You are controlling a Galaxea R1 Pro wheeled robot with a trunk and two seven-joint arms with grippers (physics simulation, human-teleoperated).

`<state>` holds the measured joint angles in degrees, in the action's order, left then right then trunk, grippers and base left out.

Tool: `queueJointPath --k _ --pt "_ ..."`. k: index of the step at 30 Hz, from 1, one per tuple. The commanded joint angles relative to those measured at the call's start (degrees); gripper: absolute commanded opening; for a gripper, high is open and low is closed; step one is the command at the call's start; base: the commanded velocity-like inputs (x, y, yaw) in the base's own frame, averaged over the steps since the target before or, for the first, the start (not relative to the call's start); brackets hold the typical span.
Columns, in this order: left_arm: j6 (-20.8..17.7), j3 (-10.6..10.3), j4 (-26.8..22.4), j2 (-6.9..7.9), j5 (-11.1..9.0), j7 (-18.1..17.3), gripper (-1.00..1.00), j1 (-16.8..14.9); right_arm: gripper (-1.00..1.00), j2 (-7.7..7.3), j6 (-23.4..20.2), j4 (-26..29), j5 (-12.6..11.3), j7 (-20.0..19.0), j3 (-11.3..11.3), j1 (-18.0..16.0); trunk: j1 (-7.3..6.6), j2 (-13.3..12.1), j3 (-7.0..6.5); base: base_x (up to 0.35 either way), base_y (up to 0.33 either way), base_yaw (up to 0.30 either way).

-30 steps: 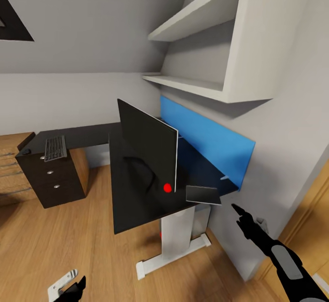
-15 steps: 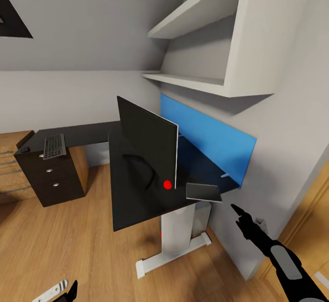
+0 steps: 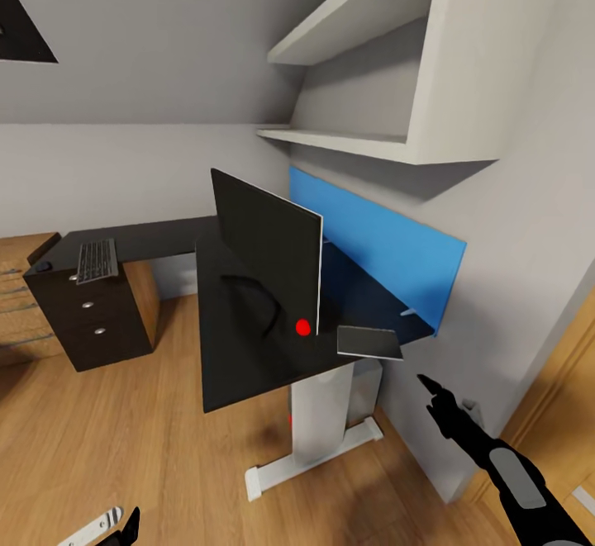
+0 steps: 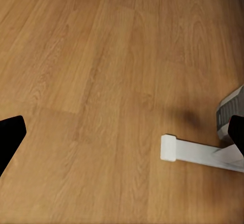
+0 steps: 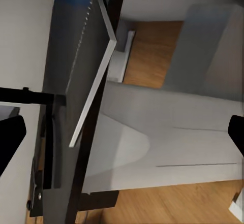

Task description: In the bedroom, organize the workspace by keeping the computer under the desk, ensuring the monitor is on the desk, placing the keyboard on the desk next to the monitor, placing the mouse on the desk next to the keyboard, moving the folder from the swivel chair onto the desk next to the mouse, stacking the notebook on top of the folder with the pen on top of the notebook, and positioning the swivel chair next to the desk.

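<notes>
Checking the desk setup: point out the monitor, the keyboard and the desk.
monitor (image 3: 264, 261), head view, middle of the dark panel.
keyboard (image 3: 97, 260), head view, centre of the keys.
desk (image 3: 235, 364), head view, bare glossy top near the front edge.

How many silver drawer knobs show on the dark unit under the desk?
3: top knob, middle knob, bottom knob, stacked down the drawer unit front, below the keyboard.
</notes>
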<state>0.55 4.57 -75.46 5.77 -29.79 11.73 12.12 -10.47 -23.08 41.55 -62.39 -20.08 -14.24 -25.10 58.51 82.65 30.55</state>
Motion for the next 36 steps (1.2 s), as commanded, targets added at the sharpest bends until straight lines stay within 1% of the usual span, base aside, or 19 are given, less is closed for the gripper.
queueJointPath --k 1,13,21,26,36 --pt "0.06 -0.09 -0.08 0.03 -0.53 0.22 1.00 0.01 1.00 0.02 -0.47 -0.03 -0.35 -0.07 -0.18 -0.03 0.23 0.44 0.23 0.000 0.000 0.000" --pt "0.06 -0.09 -0.05 0.03 -0.44 0.23 1.00 0.01 1.00 0.01 -0.50 -0.07 -0.30 -0.14 -0.18 -0.03 2.86 5.26 2.38 0.000 0.000 0.000" --pt "0.06 -0.09 0.02 0.03 -0.36 0.15 1.00 0.01 1.00 0.01 -0.48 -0.07 -0.24 -0.14 -0.18 -0.03 2.86 5.26 2.38 0.000 0.000 0.000" --pt "0.17 -0.08 0.99 0.09 -0.26 0.03 1.00 0.01 1.00 0.01 -0.47 -0.07 -0.20 -0.14 -0.17 -0.03 2.86 5.26 2.38 0.011 0.000 0.000" --pt "0.23 -0.07 1.75 0.19 -0.18 -0.04 1.00 0.01 1.00 0.04 -0.47 -0.07 -0.19 -0.14 -0.14 -0.03 2.86 5.26 2.38 0.233 0.000 0.000"
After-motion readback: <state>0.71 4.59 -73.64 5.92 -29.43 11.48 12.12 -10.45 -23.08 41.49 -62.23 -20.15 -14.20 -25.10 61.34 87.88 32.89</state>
